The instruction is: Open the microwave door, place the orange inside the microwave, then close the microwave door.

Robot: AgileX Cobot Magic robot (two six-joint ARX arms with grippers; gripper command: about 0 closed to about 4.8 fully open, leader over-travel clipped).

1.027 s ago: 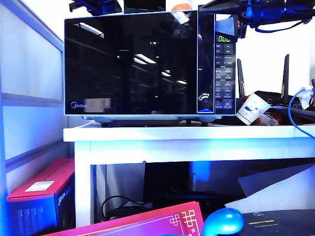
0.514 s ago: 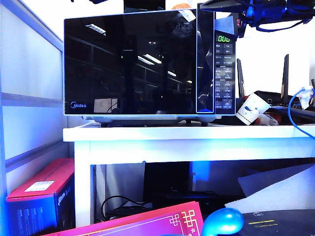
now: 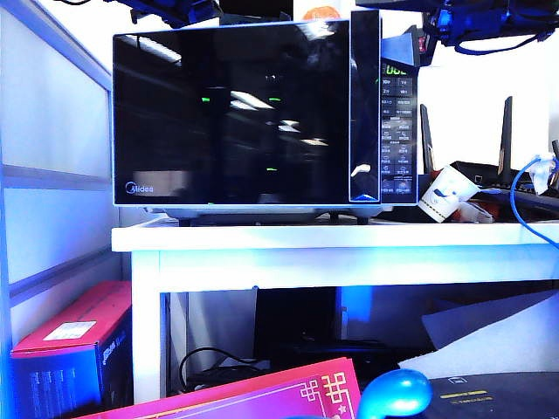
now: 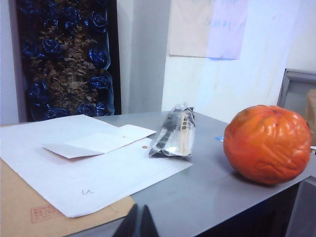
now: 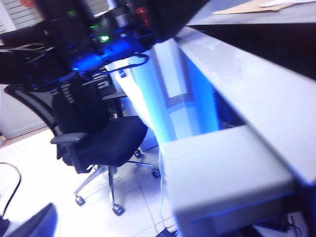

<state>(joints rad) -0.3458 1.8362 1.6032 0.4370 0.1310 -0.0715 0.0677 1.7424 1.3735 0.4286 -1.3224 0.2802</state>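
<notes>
The silver microwave (image 3: 262, 113) stands on a white table (image 3: 332, 237). Its black glass door (image 3: 231, 113) hangs slightly ajar: the handle strip (image 3: 365, 105) sticks forward, and my right gripper's finger hides part of the green display. The orange (image 4: 268, 144) rests on the microwave's grey top and peeks over the top edge as the orange (image 3: 323, 12) in the exterior view. My left gripper (image 4: 139, 223) is shut and empty above that top, short of the orange and to one side of it. My right gripper (image 5: 147, 229) is open with nothing between its fingers; only one finger (image 5: 29, 222) shows.
A clear plastic packet (image 4: 173, 132), white paper (image 4: 84, 168) and a brown envelope (image 4: 29, 207) lie on the microwave top near the orange. A tipped paper cup (image 3: 447, 194) and cables sit right of the microwave. An office chair (image 5: 98, 143) stands on the floor.
The door's handle edge has hardly moved, and my right gripper's finger now covers part of the display. The dark arm parts above the microwave's left corner have shifted.
</notes>
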